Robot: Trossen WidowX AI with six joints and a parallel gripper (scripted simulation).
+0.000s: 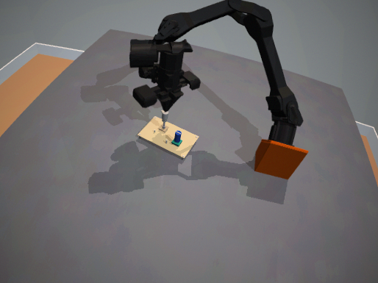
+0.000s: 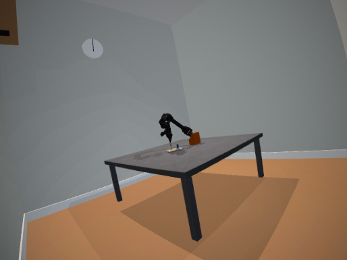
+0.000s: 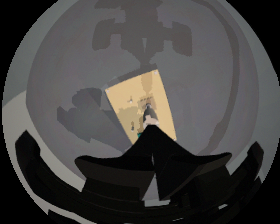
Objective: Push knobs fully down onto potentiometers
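I had my gripper (image 1: 165, 109) (image 2: 171, 142) (image 3: 150, 128) pressed together with nothing pinched in it, its tips pointing down at the top of the grey knob (image 1: 165, 116) (image 3: 149, 116). That knob stood high, bare shaft showing beneath it. The blue knob (image 1: 178, 136) (image 2: 177, 146) sat low on its teal potentiometer (image 1: 176, 142), on the side toward my orange base (image 1: 281, 160) (image 2: 194, 138). In the top view, the circuit board (image 1: 187, 147) (image 3: 162, 100) lay nearer the desk's (image 1: 206, 234) (image 2: 202, 157) far left corner than its far right corner, while my base stood closer to the right edge.
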